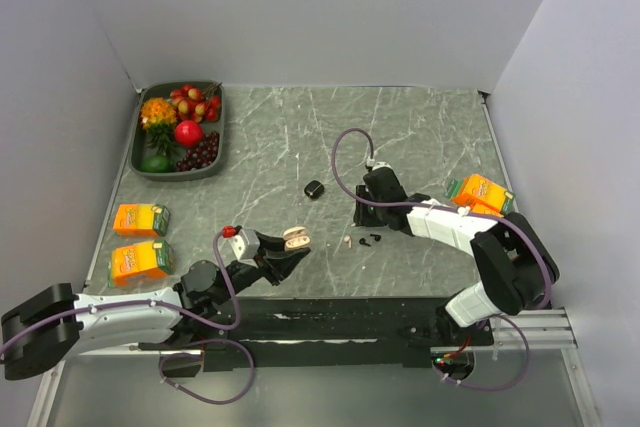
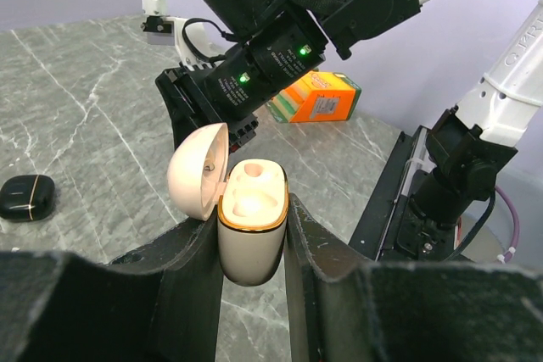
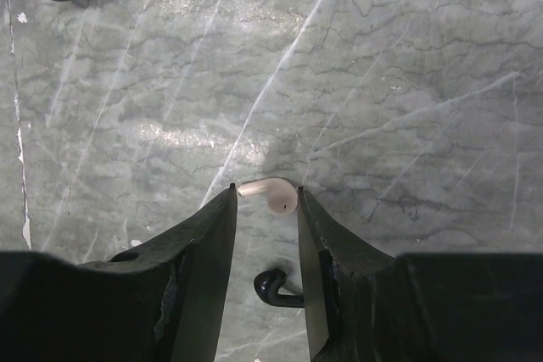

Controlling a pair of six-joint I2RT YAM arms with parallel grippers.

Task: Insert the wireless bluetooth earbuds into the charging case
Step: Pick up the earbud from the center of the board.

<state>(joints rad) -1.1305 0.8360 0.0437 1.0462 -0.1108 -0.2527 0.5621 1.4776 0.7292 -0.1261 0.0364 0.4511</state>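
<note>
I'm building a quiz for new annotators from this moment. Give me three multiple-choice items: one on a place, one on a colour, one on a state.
1. Where is the pale earbud? A in a fruit tray; B on the table, between the fingers of the right gripper; C on an orange carton.
2. What colour is the case held by the left gripper? A black; B orange; C beige.
3. That case's lid is: A open; B shut; C missing.
Key: B, it lies on the table there; C, beige with a gold rim; A, the lid is hinged back.
</note>
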